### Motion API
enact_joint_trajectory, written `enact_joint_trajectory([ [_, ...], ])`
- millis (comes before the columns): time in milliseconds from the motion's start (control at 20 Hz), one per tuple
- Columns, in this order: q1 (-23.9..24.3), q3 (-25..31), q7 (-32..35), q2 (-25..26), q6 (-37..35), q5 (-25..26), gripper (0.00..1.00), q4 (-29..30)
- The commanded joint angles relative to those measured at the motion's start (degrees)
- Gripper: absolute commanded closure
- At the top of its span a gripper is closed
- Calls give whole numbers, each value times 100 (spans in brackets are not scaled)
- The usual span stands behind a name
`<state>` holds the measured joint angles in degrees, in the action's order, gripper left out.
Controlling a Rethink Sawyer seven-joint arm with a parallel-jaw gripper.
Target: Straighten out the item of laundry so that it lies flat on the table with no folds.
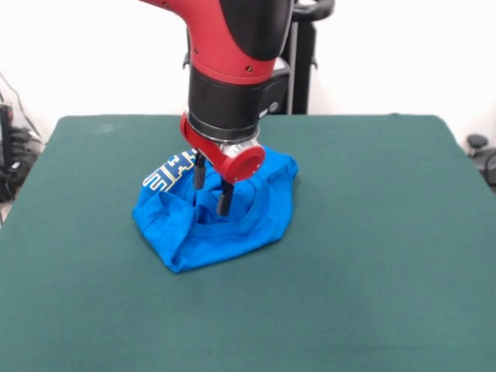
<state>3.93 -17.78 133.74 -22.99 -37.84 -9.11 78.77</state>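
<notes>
The item of laundry point(225, 229) is a bright blue T-shirt lying crumpled in a rounded heap on the table point(372, 256), a little left of centre. Part of a white and yellow print point(167, 174) shows at its upper left edge. My gripper point(211, 190) comes straight down over the middle of the heap. Its two black fingers point(225, 199) stand apart, open, with their tips still above the creased cloth. No cloth is lifted between them. The far side of the shirt is hidden behind the arm.
The dark green table top stretches wide on every side of the shirt. Cables and dark gear point(14, 151) sit off the left edge, and a black object point(482, 151) off the right edge.
</notes>
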Motion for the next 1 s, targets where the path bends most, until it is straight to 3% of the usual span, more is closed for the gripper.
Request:
enact_joint_trajectory([
  [50, -154, -125, 359, 247, -1234, 399, 0, -428],
  [400, 70, 195, 340, 333, -1010, 327, 0, -318],
  [1000, 7, 598, 586, 556, -658, 23, 0, -454],
])
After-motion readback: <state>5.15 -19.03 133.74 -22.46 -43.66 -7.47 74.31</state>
